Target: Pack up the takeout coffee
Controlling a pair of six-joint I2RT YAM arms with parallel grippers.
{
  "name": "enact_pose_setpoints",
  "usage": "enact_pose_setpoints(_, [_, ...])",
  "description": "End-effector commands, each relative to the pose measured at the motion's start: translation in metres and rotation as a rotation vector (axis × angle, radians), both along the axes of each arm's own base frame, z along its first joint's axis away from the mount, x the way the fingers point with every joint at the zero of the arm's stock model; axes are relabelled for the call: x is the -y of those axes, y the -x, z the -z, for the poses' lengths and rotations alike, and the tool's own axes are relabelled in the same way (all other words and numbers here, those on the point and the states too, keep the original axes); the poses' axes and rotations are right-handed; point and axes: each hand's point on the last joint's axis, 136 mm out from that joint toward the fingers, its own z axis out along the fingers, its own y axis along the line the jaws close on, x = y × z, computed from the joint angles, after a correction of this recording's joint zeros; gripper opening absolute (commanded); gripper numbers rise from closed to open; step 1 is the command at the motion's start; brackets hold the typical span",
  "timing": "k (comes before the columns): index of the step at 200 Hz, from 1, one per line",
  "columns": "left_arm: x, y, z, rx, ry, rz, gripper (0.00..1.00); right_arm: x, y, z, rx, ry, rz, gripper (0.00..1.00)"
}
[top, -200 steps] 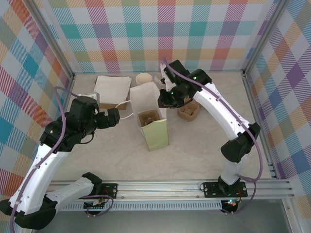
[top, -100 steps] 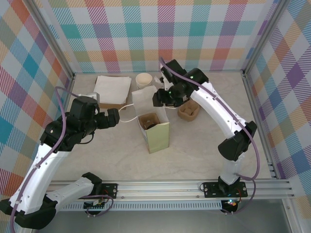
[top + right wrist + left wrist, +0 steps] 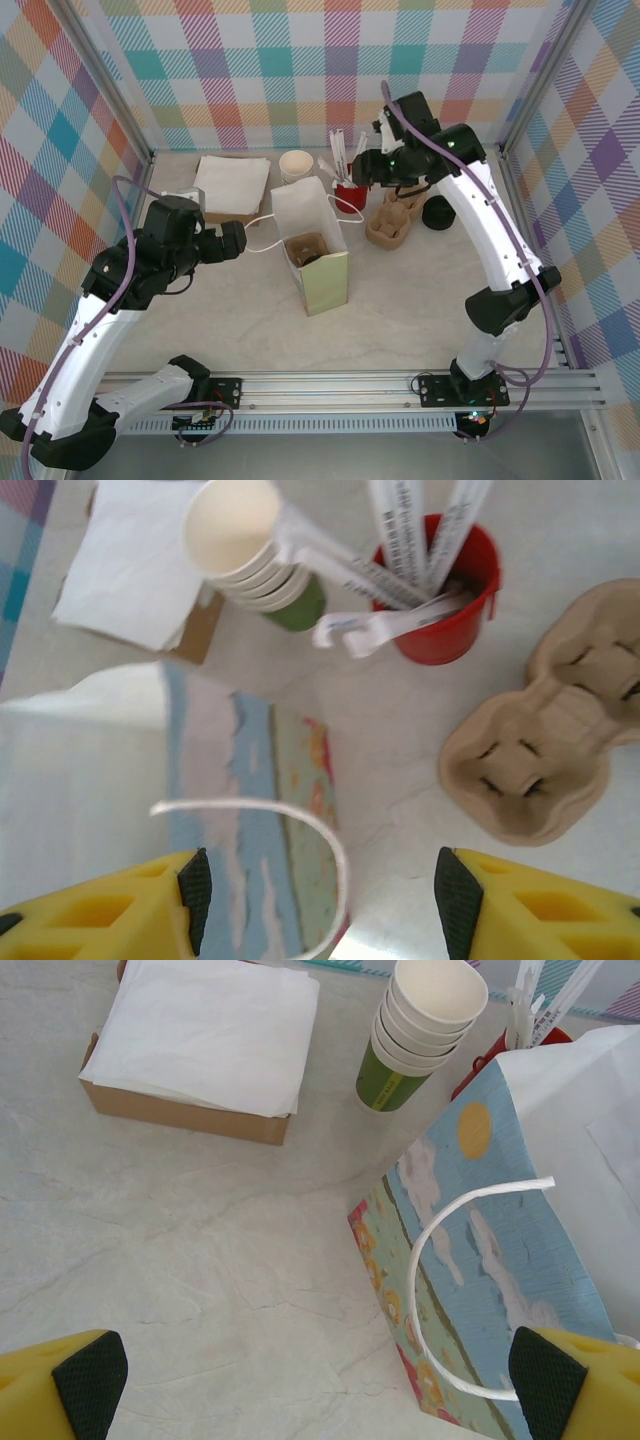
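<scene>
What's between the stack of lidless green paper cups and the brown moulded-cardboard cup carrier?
A red plastic cup holding white sticks stands between them, clearest in the right wrist view and also seen from the top external camera.

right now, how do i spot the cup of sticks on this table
Find the tall paper bag standing mid-table. Just behind it, between the stacked green cups and the cardboard carrier, sits the red cup. It alone is red and holds white sticks.

My table looks matt and stone-veined. The bag is smooth printed paper with a white cord handle. The napkins are soft, crinkled paper in a plain cardboard box. The red cup looks like glossy plastic. The carrier is rough moulded pulp.
</scene>
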Motion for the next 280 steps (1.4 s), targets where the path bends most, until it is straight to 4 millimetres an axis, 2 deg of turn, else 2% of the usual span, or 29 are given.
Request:
enact_pose_setpoints(1, [-0.006, -0.003, -0.011, 0.037, -0.007, -0.024, 1.0, 0.003, -0.032, 0.009, 0.036, -0.015, 0.011, 0.62])
enact_pose_setpoints(35, [-0.008, -0.003, -0.006, 0.023, -0.012, -0.031, 1.0, -0.003, -0.064, 0.038, -0.02, -0.038, 0.003, 0.59])
enact_pose_setpoints(76, [-0.009, -0.003, -0.002, 0.012, -0.024, -0.038, 1.0, -0.03, -0.084, 0.065, -0.076, -0.118, -0.047, 0.57])
enact_pose_setpoints(108, [-0.01, 0.0, -0.002, 0.015, -0.012, -0.046, 1.0, -0.033, -0.099, 0.086, -0.095, -0.097, -0.035, 0.55])
enact_pose_setpoints(140, [-0.01, 0.001, -0.001, 0.014, 0.0, -0.046, 1.0, -0.038, -0.112, 0.096, -0.111, -0.092, -0.025, 0.49])
enact_pose_setpoints(164, [-0.01, 0.001, -0.001, 0.012, -0.001, -0.048, 1.0, -0.041, -0.115, 0.105, -0.138, -0.092, -0.027, 0.43])
enact_pose_setpoints(218, [-0.01, 0.0, 0.002, 0.006, -0.004, -0.048, 1.0, -0.043, -0.114, 0.118, -0.178, -0.089, -0.028, 0.37])
enact_pose_setpoints(246, [-0.008, 0.0, 0.003, 0.002, -0.002, -0.047, 1.0, -0.041, -0.112, 0.12, -0.185, -0.076, -0.027, 0.28])
enact_pose_setpoints(280, [-0.008, -0.001, 0.005, -0.003, -0.006, -0.048, 1.0, -0.038, -0.11, 0.117, -0.183, -0.066, -0.028, 0.12])
